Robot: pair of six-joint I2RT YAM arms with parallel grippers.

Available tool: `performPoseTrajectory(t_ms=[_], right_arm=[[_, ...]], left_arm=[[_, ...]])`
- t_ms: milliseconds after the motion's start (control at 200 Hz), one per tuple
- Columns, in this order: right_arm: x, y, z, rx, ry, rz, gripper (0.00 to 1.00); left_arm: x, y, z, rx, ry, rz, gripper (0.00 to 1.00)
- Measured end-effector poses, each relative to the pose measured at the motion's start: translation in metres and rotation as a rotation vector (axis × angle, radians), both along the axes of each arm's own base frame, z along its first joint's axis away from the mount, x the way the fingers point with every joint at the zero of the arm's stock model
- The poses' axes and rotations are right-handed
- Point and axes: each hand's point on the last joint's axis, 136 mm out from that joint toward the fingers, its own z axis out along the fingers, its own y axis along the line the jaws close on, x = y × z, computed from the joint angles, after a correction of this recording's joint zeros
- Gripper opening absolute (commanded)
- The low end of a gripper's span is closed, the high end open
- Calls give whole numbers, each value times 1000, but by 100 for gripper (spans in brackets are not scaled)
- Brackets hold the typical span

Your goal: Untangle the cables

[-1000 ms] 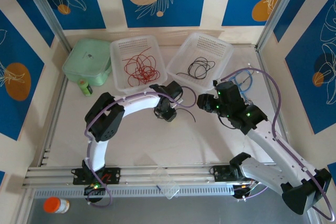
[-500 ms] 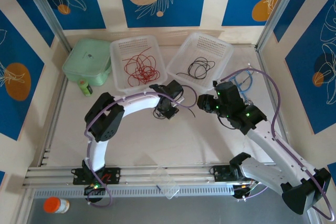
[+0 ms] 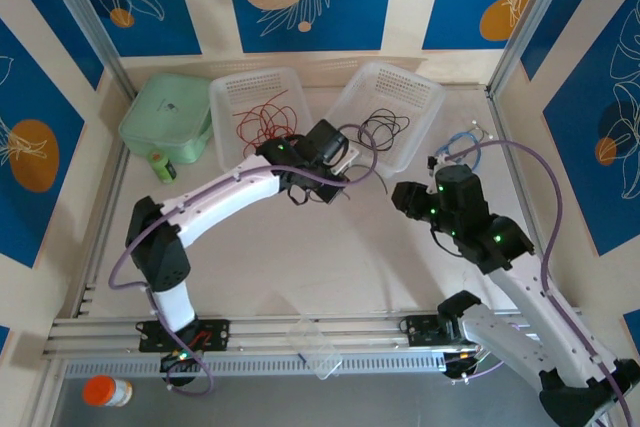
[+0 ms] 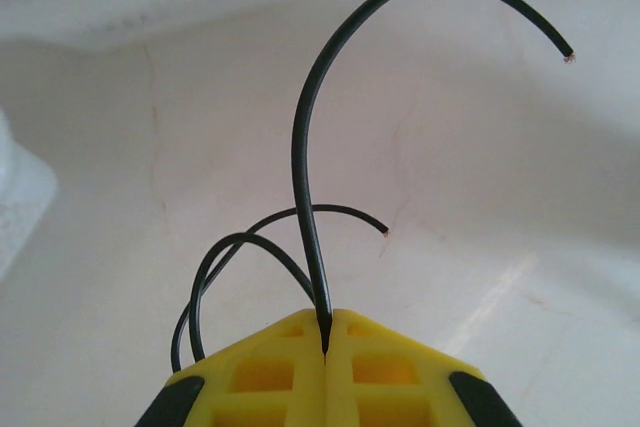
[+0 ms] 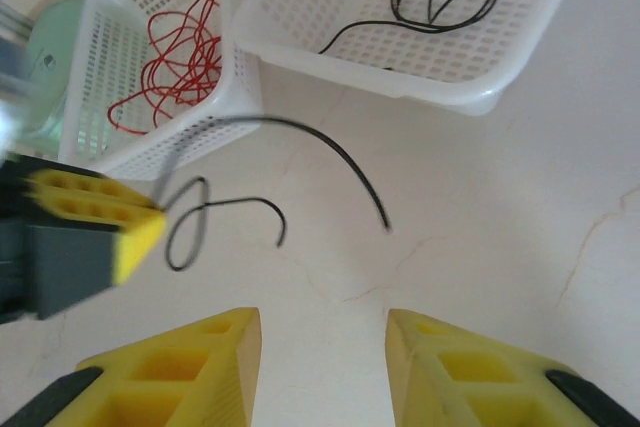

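A black cable (image 4: 300,147) curls up out of my left gripper (image 4: 326,335), whose yellow jaws are shut on it well above the pale table. In the top view that gripper (image 3: 318,190) hangs in front of the two white baskets. The same cable (image 5: 330,142) arcs free ahead of my right gripper (image 5: 322,322), which is open, holds nothing, and stands apart from it. My right gripper (image 3: 405,197) sits to the right of the left one. Red cables (image 3: 262,117) lie in the left basket (image 3: 225,97). More black cables (image 3: 383,125) lie in the right basket (image 3: 420,87).
A green lidded box (image 3: 165,117) and a small green bottle (image 3: 160,165) stand at the back left. A light-blue cable (image 3: 460,142) lies at the back right. A clear plastic piece (image 3: 318,347) rests on the near rail, and an orange-capped bottle (image 3: 105,390) stands at the front left.
My left gripper has shut on the black cable and carried it up and back toward the baskets, the arm stretching out. My right gripper has drawn back to the right, its jaws narrowing a little.
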Motion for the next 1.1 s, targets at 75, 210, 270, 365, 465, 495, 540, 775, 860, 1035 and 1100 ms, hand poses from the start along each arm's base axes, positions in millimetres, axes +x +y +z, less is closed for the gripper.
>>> performPoseTrajectory(t_ms=[75, 210, 270, 365, 465, 495, 540, 775, 860, 1035, 1100], right_arm=[[-4, -7, 1, 9, 2, -25, 37], [-12, -15, -5, 29, 19, -50, 36], [-16, -17, -12, 36, 39, -55, 36], [-22, -17, -21, 48, 66, -57, 35], [-29, -17, -27, 67, 90, -53, 34], [-31, -16, -29, 74, 96, -52, 34], [-33, -15, -31, 86, 102, -49, 33], [-47, -13, -42, 127, 148, -46, 32], [-51, -13, -46, 129, 162, -43, 32], [-55, -14, -50, 134, 183, -52, 32], [-56, -14, -51, 134, 187, -53, 31]], left_arm=[[2, -3, 34, -45, -33, 6, 0], [8, -6, 97, -120, -111, 16, 1], [13, -8, 122, -150, -150, 26, 2], [28, -16, 152, -185, -211, 47, 3], [53, -31, 163, -212, -248, 72, 4], [61, -36, 162, -218, -253, 76, 5], [75, -44, 153, -218, -255, 87, 4], [146, -54, 64, -145, -224, 142, 0], [165, -59, 44, -154, -246, 150, 0], [194, -87, 25, -227, -327, 142, 1], [202, -96, 18, -249, -347, 142, 1]])
